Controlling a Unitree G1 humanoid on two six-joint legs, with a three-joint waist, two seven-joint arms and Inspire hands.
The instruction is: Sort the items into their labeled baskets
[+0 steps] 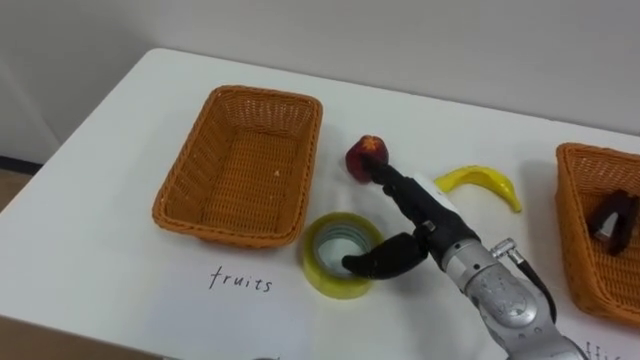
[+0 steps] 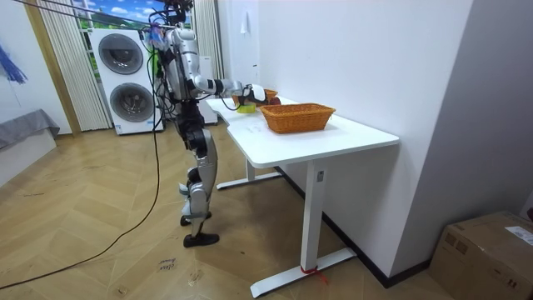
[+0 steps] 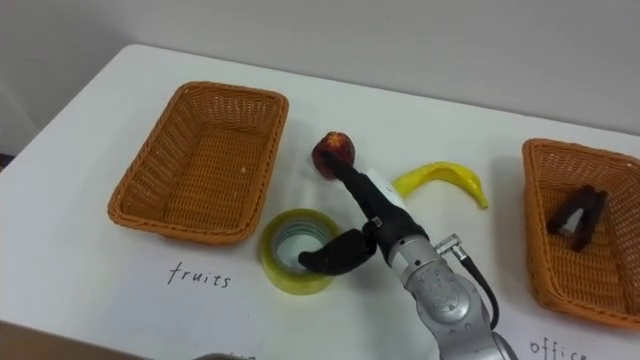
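Observation:
A red fruit [image 1: 364, 152] lies on the white table [image 1: 110, 230] between the two wicker baskets. My right hand [image 1: 425, 215] reaches in from the lower right with straight fingers, their tips touching the fruit's near side. Its thumb hangs over a yellow tape roll [image 1: 318, 272] lying flat in front of the left basket. The hand is open and holds nothing. A yellow banana [image 1: 482, 183] lies right of the hand. The left basket [image 1: 240, 165], marked fruits, is empty. The right basket [image 1: 580, 240] holds a dark office item [image 1: 612, 220].
In the room view I stand at the table's end on the room view's left, one arm [image 2: 218, 84] stretched over the tabletop toward a basket [image 2: 297, 117]. Washing machines [image 2: 129, 79] stand behind me. The table's near and left parts are bare.

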